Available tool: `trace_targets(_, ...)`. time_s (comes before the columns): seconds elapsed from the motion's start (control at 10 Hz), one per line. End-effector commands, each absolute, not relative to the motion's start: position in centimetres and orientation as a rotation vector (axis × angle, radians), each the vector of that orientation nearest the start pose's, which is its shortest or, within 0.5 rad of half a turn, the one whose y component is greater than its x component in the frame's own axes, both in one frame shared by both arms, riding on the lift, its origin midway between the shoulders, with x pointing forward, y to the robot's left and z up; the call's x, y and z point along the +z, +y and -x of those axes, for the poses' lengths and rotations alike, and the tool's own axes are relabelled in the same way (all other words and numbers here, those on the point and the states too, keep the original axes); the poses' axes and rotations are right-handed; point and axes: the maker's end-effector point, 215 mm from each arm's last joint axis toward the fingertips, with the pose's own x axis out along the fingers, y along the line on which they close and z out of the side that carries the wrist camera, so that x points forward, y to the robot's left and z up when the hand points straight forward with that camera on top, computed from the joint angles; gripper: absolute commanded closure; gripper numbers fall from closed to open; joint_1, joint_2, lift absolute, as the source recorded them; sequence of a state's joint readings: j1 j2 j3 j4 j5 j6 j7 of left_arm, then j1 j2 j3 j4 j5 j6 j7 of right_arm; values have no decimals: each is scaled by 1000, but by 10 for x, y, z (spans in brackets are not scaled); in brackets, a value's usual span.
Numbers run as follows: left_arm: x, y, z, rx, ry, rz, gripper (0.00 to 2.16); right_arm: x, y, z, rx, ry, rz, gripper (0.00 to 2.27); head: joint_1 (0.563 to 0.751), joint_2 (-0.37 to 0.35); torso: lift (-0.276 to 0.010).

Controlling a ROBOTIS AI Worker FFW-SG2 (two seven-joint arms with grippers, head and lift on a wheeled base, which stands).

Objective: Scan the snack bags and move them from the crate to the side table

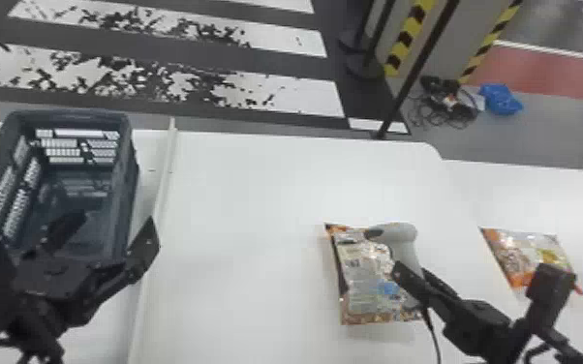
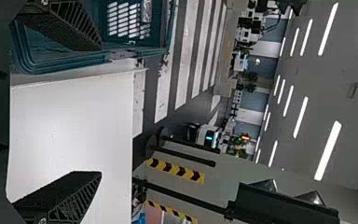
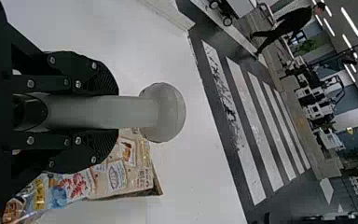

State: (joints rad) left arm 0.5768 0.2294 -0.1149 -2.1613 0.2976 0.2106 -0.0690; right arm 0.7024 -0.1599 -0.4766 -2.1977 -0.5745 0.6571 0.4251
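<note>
In the head view, find a snack bag (image 1: 363, 290) lying flat on the white table (image 1: 247, 242), right of the middle, partly behind the scanner (image 1: 404, 235). Looks light and soft, probably with loose pieces ready to shift inside, and with glossy film likely to slip under a weak pinch. Best taken by the left edge, well clear of the scanner, with only enough squeeze to gather the film and spare the contents. Farther right, see the other bag (image 1: 523, 254) on the side table (image 1: 542, 198), just beyond the right gripper (image 1: 414, 273). At the left, near the crate (image 1: 133, 193), note the left gripper (image 1: 116, 220) with fingers spread and nothing between them. In the left wrist view, see the same wide gap between the fingers, with the crate beside one of them; seems wide enough for a bag edge, though better narrowed before pinching thin film. In the right wrist view, find the fingers closed around the handle of the scanner, with the snack bag below on the table. Judge the scanner stiff, smooth and rounded, heavier at the head perhaps, so apt to roll in a loose grip. Keep hold of the handle, and mind the cord (image 1: 432, 334), likely to drag across the film.
</note>
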Motion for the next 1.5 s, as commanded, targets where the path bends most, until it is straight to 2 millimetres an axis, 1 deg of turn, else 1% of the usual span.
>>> trace_targets(0.0,-379,152,-404,-304,245,151,36,-438,-382,-349,134,537,-342,2216,695,-261,-87)
trace_targets(0.1,-382,156,-403,-299,256,146,36,-446,-413,-360,102,537,-351,2216,695,-300,-87)
trace_targets(0.2,-385,159,-403,-292,260,145,36,-453,-442,-367,75,534,-335,2213,695,-340,-87)
trace_targets(0.3,-388,164,-402,-285,266,141,36,-457,-464,-374,63,526,-314,2213,695,-350,-87)
trace_targets(0.4,-387,164,-402,-282,264,144,36,-468,-481,-378,50,530,-293,2213,695,-350,-87)
trace_targets(0.6,-384,164,-403,-282,259,147,36,-483,-509,-385,22,532,-239,2213,695,-350,-87)
trace_targets(0.7,-384,163,-404,-280,257,149,36,-491,-523,-386,5,531,-212,2209,695,-350,-87)
trace_targets(0.8,-386,159,-407,-287,266,149,36,-498,-537,-380,-17,531,-192,2209,695,-350,-87)
trace_targets(0.9,-387,155,-409,-296,268,149,36,-500,-555,-377,-41,514,-160,2206,695,-350,-87)
trace_targets(1.0,-388,151,-410,-303,268,151,36,-503,-563,-377,-47,509,-135,2202,695,-350,-87)
trace_targets(1.1,-387,151,-410,-303,268,153,36,-502,-563,-381,-23,483,-113,2199,695,-350,-87)
trace_targets(1.3,-388,151,-410,-303,268,151,36,-517,-546,-378,30,501,-140,2172,695,-350,-87)
trace_targets(1.4,-387,151,-410,-302,267,153,36,-524,-535,-378,49,509,-144,2115,695,-350,-87)
